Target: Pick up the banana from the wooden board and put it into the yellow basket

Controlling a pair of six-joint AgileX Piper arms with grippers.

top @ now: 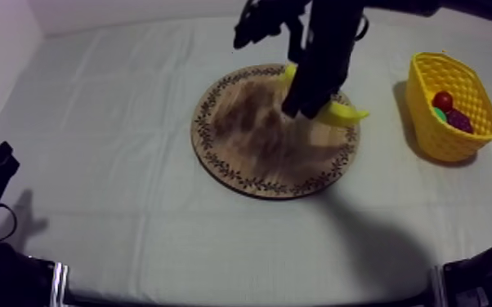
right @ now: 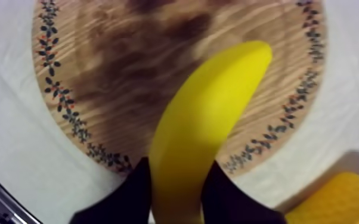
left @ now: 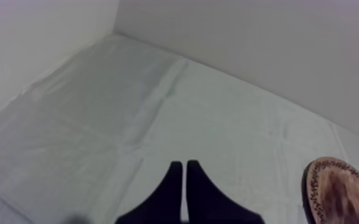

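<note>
Two black fingers of my right gripper (right: 179, 168) pinch the banana (right: 217, 113) around its middle, one on each side. Their bases and the near end of the fruit are cut off at the wrist view's edge. The banana reaches out over the wooden board (right: 116, 77), hiding part of the patterned rim, and it hangs well clear of the wood. A corner of the yellow basket (right: 337, 199) shows close by, off the board. From above, the right arm comes in over the right half of the board and covers the middle of the banana, so only its two yellow ends stick out on either side of the gripper. The basket stands on the surface (top: 118, 98) to the right of the board, apart from it. A small red fruit (top: 442, 100) lies inside it with a dark purplish thing beside it that is hard to make out. My left gripper (left: 185, 170) hovers over bare cloth, fingers pressed together in a narrow wedge, with the board's edge off to one side.
</note>
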